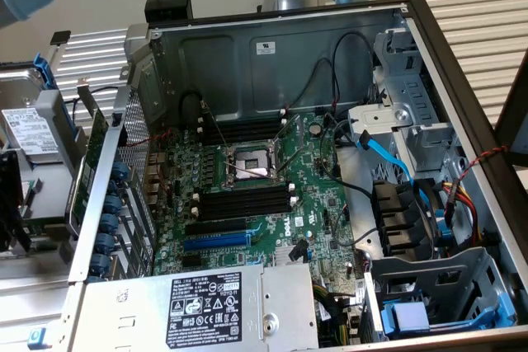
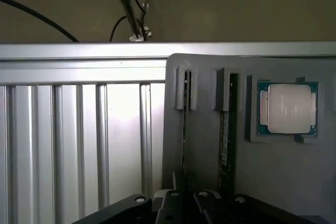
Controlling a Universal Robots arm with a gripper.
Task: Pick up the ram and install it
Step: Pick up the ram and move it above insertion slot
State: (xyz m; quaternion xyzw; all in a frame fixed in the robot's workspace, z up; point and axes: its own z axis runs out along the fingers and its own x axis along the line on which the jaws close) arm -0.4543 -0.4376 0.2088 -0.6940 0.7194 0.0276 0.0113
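In the wrist view a grey holder (image 2: 210, 161) lies on a ribbed metal table (image 2: 79, 145). Two ram sticks stand on edge in its slots: a thin one (image 2: 185, 124) and a darker one (image 2: 226, 135) with a pale label. My gripper (image 2: 184, 205) shows only as black parts at the picture's edge, close over the holder and roughly in line with the thin stick. The exterior view shows part of the gripper at its left edge, but no ram. There the open computer case holds the motherboard (image 1: 309, 216), and its long black memory slots (image 1: 247, 200) carry no stick.
A processor chip (image 2: 287, 108) sits in the holder beside the sticks. On the motherboard are the open CPU socket (image 1: 252, 164), more black slots (image 1: 243, 129) and a blue expansion slot (image 1: 216, 241). Cables, a drive cage (image 1: 396, 121) and the power supply (image 1: 206, 307) crowd the case.
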